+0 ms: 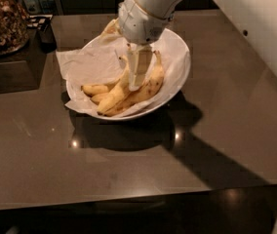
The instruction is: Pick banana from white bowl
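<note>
The white bowl (177,57) sits tilted on the dark table, lined with crumpled white paper (87,65). Several yellow bananas (124,94) with brown spots lie in its lower front part. My gripper (137,79) comes down from the top of the view into the bowl, and its tip is right at the upper part of the middle banana. The white wrist (143,18) hides the back rim of the bowl. No banana is held yet.
A glass jar of nuts (2,21) stands at the back left on a dark tray (11,72). A small dark object (45,30) lies behind the paper's left corner. The table's front edge (128,199) runs across the bottom. A white part of my arm shows at the right.
</note>
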`<action>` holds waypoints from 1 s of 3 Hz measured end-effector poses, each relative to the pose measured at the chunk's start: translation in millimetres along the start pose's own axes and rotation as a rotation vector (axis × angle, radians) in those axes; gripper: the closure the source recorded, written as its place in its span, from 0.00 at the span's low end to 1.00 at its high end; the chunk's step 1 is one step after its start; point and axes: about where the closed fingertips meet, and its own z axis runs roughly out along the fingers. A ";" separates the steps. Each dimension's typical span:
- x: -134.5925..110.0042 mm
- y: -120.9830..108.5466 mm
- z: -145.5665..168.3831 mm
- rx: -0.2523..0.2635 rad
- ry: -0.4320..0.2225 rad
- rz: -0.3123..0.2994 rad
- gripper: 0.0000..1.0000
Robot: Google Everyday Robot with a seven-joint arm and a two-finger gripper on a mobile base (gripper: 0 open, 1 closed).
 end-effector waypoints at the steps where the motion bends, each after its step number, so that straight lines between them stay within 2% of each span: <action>1: -7.3 -10.4 25.3 -0.008 -0.056 -0.050 0.20; 3: -19.6 -6.3 63.5 -0.052 -0.152 -0.093 0.21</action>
